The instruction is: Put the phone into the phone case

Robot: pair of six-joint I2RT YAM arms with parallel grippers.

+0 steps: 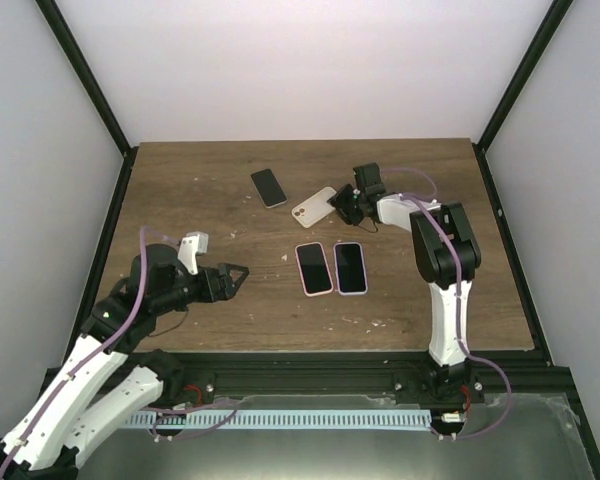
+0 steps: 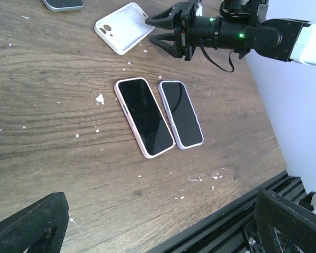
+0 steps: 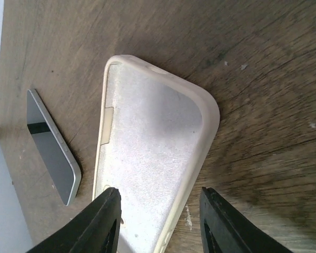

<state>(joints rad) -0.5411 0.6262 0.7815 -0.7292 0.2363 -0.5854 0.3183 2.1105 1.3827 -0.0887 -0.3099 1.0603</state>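
Note:
An empty white phone case [image 1: 313,207] lies open side up at mid table; it also shows in the left wrist view [image 2: 124,27] and the right wrist view [image 3: 152,153]. A bare dark phone [image 1: 269,187] with a silver edge lies just beyond it, apart from it, and shows in the right wrist view [image 3: 52,145]. My right gripper [image 1: 342,205] is open at the case's right end, with one finger [image 3: 108,221] over the case's inside and the other [image 3: 224,224] over the table, straddling its rim. My left gripper [image 1: 235,272] is open and empty, left of the cased phones.
A phone in a pink case [image 1: 314,268] and a phone in a lavender case [image 1: 351,268] lie side by side, screens up, nearer than the white case. Small white flecks dot the wooden table [image 1: 200,200]. A black rail [image 1: 310,370] runs along the near edge.

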